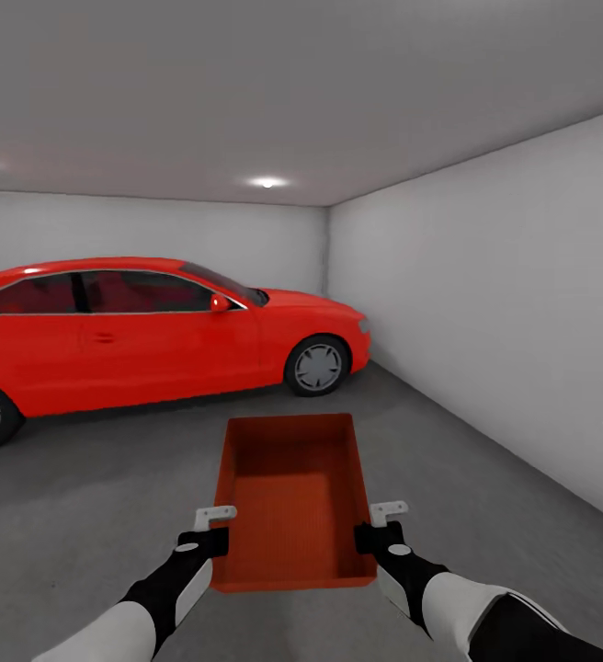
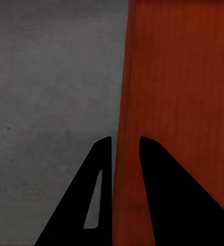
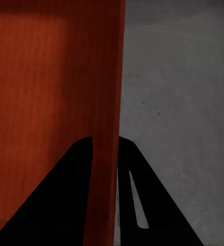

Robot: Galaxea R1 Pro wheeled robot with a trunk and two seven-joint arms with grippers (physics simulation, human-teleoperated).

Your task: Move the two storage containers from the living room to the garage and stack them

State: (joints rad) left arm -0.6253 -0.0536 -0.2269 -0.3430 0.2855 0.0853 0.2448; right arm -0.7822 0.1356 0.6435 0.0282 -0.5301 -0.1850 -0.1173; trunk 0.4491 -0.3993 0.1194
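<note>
We hold one orange-red container (image 1: 294,501) open side up over the grey floor (image 1: 90,515) of the garage, ahead of us. Our left gripper (image 1: 211,531) pinches its left wall, fingers (image 2: 104,169) either side; our right gripper (image 1: 382,524) pinches the right wall likewise. A red car (image 1: 145,331) stands beyond, left, near the white wall (image 1: 504,322)

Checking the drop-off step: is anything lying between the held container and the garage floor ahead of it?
Nothing visible does. The container, gripped on both side walls by the left end effector and right end effector, hangs over bare grey floor; the red car stands farther back, to the left.
</note>
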